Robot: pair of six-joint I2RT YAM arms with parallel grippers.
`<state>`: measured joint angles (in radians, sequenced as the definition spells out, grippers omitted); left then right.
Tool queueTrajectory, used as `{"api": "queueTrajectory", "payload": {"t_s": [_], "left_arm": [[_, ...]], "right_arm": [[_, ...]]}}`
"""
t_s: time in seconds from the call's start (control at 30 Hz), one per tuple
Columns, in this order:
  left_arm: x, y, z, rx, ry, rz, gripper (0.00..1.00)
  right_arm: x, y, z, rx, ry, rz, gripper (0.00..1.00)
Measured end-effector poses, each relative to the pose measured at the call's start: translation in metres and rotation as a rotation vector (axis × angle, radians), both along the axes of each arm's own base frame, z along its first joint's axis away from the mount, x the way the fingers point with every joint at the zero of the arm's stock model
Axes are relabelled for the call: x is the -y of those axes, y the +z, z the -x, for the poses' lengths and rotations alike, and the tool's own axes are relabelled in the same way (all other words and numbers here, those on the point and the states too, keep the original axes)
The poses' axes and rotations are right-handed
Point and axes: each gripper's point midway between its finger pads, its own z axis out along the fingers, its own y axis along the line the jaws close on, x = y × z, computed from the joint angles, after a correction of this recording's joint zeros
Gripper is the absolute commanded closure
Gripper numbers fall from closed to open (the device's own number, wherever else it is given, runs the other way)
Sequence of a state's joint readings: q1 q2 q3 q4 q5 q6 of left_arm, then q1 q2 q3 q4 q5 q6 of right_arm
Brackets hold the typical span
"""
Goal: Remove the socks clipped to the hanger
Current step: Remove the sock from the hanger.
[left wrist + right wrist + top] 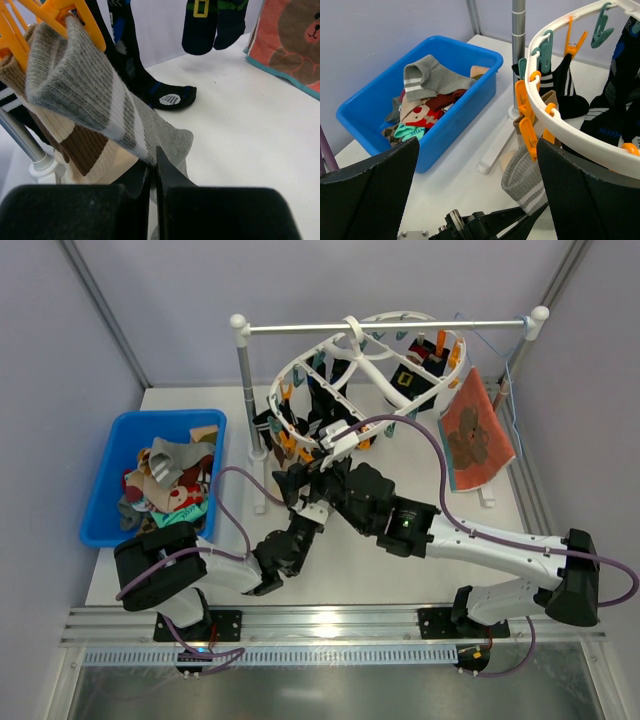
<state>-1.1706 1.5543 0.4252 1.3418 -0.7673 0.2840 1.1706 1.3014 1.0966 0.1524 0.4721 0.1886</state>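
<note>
Left gripper (pixel 154 160): nearest the left wrist camera, its two dark fingers are pressed together on the toe end of the grey sock.
Grey sock (pixel 85 95): grey with white stripes, pulled taut on a slant up to its cuff, which an orange clip (pixel 65 15) bites at top left.
Neighbouring socks: a brown-and-cream ribbed sock (pixel 85 145) hangs just behind the grey one, a black sock with blue marks (pixel 150 85) hangs beyond it, and a navy pair (pixel 210 25) hangs further back above the white table (pixel 240 125).
Orange-red cloth (pixel 285 40): top right, hanging apart from the socks.
Right gripper (pixel 477 150): in the right wrist view its fingers are spread wide and hold nothing, near the hanger's rim.
Hanger (pixel 570 125): a white oval frame, tilted, with orange and teal clips along its rim and socks hanging below.
Blue bin (pixel 455 55): on the table left of the stand, with loose socks (pixel 427 80) piled inside.
Rail stand (pixel 390 327): in the top view the hanger hooks over its bar. The left arm reaches under the near-left rim and the right arm up to it, where the fingertips seem lost among dark socks.
</note>
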Motion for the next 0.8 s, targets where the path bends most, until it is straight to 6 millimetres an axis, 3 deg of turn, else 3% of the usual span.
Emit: {"api": "queueTrajectory", "payload": {"t_s": [0.43, 0.67, 0.8], "left_arm": [[-0.001, -0.007, -0.001, -0.018, 0.001, -0.016, 1.0], [-0.002, -0.026, 0.006, -0.021, -0.026, -0.165, 1.0], [-0.002, -0.031, 0.008, -0.024, -0.034, -0.2, 1.0]], "right_arm": [[0.016, -0.007, -0.014, -0.01, -0.163, 0.035, 0.01], [0.022, -0.047, -0.031, -0.02, -0.241, 0.206, 0.0], [0.025, -0.055, -0.035, -0.02, -0.258, 0.246, 0.0]]}}
